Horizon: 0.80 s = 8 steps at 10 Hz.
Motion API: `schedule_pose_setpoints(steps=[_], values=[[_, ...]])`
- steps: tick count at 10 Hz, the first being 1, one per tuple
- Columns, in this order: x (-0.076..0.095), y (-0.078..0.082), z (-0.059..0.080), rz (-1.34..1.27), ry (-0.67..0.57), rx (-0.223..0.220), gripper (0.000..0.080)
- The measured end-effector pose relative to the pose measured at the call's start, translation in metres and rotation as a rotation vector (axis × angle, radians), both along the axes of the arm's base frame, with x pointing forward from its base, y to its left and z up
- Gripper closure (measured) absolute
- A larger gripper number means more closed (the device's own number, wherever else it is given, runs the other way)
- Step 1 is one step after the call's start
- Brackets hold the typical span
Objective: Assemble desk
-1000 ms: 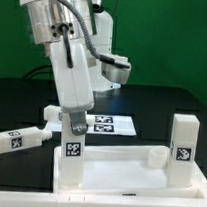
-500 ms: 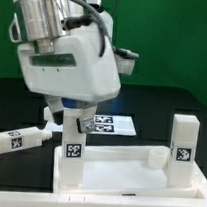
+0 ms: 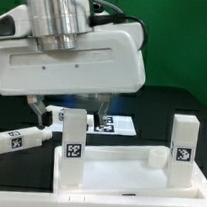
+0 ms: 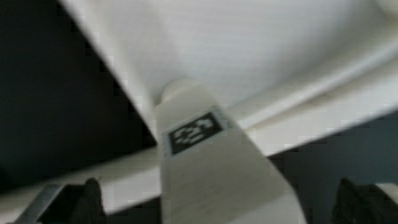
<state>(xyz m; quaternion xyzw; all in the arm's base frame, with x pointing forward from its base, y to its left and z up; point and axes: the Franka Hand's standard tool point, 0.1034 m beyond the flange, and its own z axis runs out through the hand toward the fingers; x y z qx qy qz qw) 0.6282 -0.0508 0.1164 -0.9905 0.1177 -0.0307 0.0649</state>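
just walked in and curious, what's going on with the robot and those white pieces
A Panda arm is assembling a small white desk. Its gripper hangs open over a leg standing upright on the tabletop panel, at the exterior view's left, jaws apart and not gripping it. A second leg stands at the panel's end on that view's right; a third leg lies loose on the table at the left.

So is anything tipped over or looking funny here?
One white leg lies on its side on the black table at the exterior view's left, beside the tabletop panel, while two other legs stand upright on that panel. It looks like a loose part not yet fitted, not something broken. Another leg lies on its side at the back, behind the left upright one; nothing else stands out.
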Motion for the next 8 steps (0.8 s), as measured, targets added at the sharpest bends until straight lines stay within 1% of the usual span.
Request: schedule_pose_setpoints(steps=[2,3,4,5,6,7,8], values=[[0.001,-0.0022,0.0001,0.385,-0.025,-0.064,0.0151],[0.0009,-0.0012,-0.0005,0.396,-0.025,-0.065,0.0151],[0.0009,-0.0019,-0.0005,0.389,-0.025,-0.065,0.0266],[0.0009,-0.0019,-0.0005,0.351,-0.021,-0.062,0.0468],[0.001,-0.0019,-0.0005,0.289,-0.015,-0.057,0.0468],[0.001,-0.002,-0.0005,0.198,-0.006,-0.051,0.0515],[0.0011,-0.0019,-0.0004,0.111,0.003,-0.045,0.0515]])
